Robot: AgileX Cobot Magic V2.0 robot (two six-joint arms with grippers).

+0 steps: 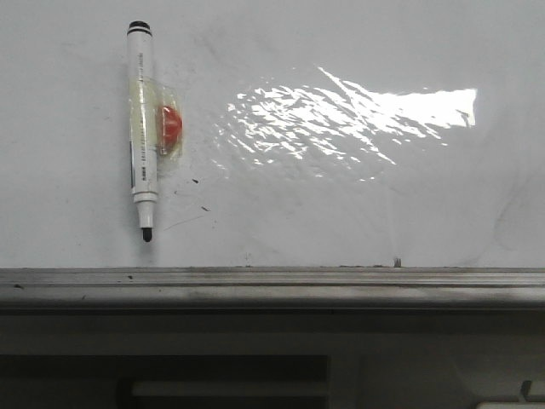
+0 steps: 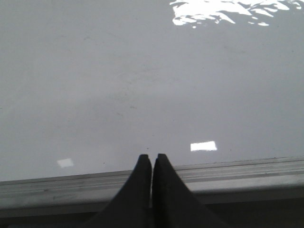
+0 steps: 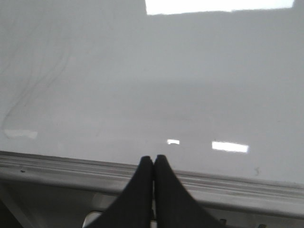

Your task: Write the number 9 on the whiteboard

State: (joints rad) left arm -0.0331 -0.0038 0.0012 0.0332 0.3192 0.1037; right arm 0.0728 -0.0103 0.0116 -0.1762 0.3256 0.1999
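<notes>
The whiteboard [image 1: 358, 204] is glossy white with bright glare and a grey metal rail [image 1: 272, 285] along its near edge. A white marker [image 1: 141, 128] with a black tip and black end lies on the board at the left, uncapped, with clear tape and a red piece stuck to its side. No number 9 shows on the board, only tiny specks. My left gripper [image 2: 152, 157] is shut and empty over the rail. My right gripper [image 3: 153, 158] is shut and empty over the rail [image 3: 213, 183]. Neither gripper shows in the front view.
Faint grey smudge lines mark the board in the right wrist view [image 3: 28, 90]. Below the rail the front view shows a dark shelf or frame [image 1: 221, 375].
</notes>
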